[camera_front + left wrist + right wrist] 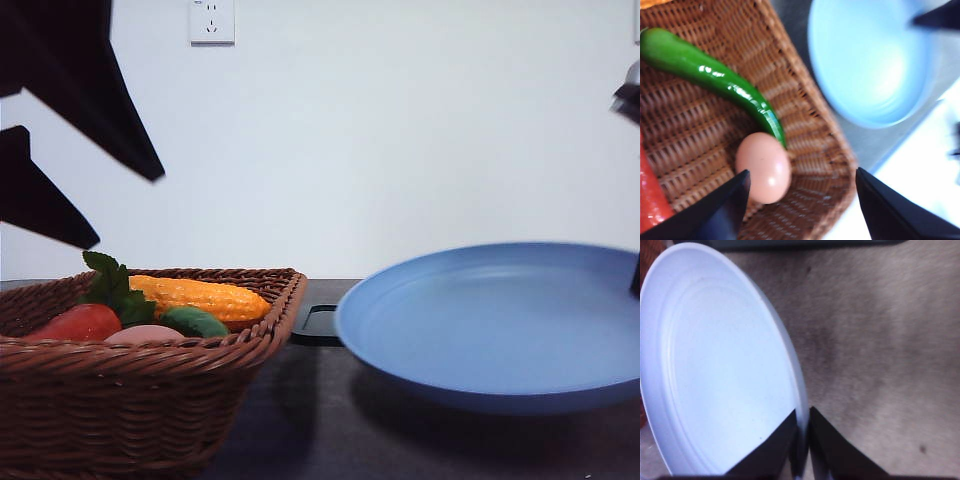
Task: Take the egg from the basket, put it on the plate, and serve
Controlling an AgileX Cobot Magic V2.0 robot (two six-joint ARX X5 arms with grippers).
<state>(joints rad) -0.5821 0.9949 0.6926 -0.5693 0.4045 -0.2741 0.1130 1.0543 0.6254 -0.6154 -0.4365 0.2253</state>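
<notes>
Egg [763, 167] in basket [805, 90], just beside one of left fingers [715, 210], spread wide, not between them. Right fingers [771, 450] pinch plate [715, 365] rim.

egg [146, 333] half behind basket [130, 400] rim

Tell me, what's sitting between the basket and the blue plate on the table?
In the front view, a flat black tray shows in the gap between the basket and the plate, partly hidden behind both.
</notes>
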